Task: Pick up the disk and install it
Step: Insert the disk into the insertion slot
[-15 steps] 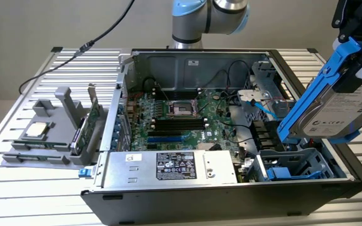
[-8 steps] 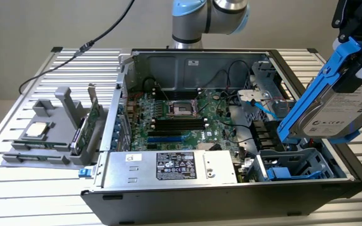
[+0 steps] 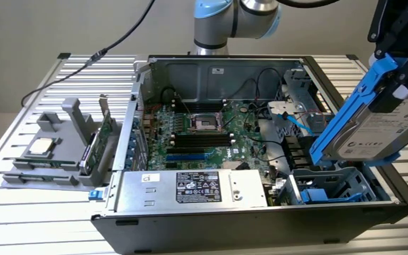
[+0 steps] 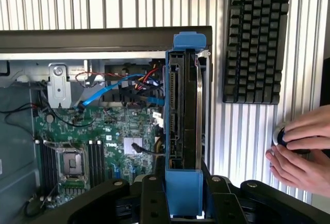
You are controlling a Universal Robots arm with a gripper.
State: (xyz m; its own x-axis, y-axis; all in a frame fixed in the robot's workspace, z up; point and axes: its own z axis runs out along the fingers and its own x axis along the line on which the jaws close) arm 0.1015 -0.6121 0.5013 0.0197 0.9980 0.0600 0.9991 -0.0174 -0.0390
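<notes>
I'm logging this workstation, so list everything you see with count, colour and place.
Computer case: one, black, open, centre of exterior view.
Motherboard: one, green, inside the case.
Disk: one, silver in blue carrier, tilted above the case, exterior view's right.
CPU chip: one, silver, on grey holder, exterior view's left.
Circuit cards: count unclear, green, same holder.
Keyboard: one, black, beside the case.
Hands: two, a person's, near the keyboard.
Robot arm: one, grey and blue, behind the case.
Fingers: two, black, part-open around the disk.

We see the disk [image 3: 378,135], matt silver metal framed in smooth blue plastic; the table [image 3: 34,223] is ribbed, apparently bare aluminium.
</notes>
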